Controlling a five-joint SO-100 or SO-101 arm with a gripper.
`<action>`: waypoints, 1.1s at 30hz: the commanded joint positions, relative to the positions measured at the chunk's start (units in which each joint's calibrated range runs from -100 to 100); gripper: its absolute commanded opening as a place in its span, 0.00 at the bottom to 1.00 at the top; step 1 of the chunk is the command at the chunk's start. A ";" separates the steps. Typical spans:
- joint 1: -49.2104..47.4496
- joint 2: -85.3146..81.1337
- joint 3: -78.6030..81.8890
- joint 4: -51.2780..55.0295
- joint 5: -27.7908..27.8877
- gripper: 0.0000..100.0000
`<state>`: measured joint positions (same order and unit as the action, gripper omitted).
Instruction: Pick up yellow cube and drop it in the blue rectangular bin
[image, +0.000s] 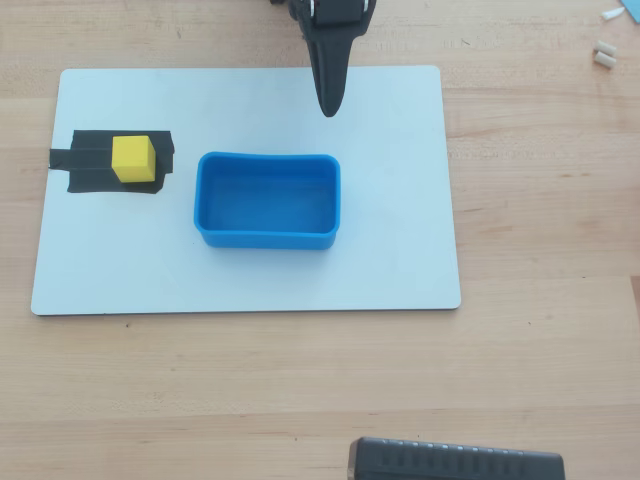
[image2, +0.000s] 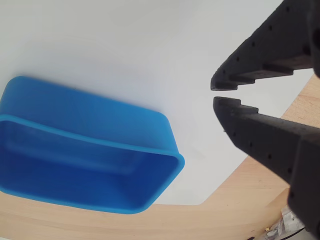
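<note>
The yellow cube (image: 133, 158) sits on a black tape patch (image: 88, 166) at the left of the white board, in the overhead view only. The blue rectangular bin (image: 266, 158) stands empty in the middle of the board, to the cube's right. It also shows in the wrist view (image2: 100, 142), lower left. My gripper (image: 328, 108) hangs over the board's far edge, beyond the bin's right end and far from the cube. In the wrist view my gripper (image2: 214, 94) has its fingertips almost touching, with nothing between them.
The white board (image: 400, 250) lies on a wooden table. A black ridged object (image: 455, 462) sits at the table's near edge. Small white bits (image: 603, 52) lie at the top right of the overhead view.
</note>
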<state>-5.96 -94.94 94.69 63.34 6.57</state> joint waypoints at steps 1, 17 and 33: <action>-0.73 -1.44 -0.14 -0.42 0.59 0.00; -1.25 -1.44 -0.14 -0.42 0.83 0.00; 15.48 40.74 -42.51 6.27 8.30 0.00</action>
<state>4.21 -63.69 66.73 67.40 12.09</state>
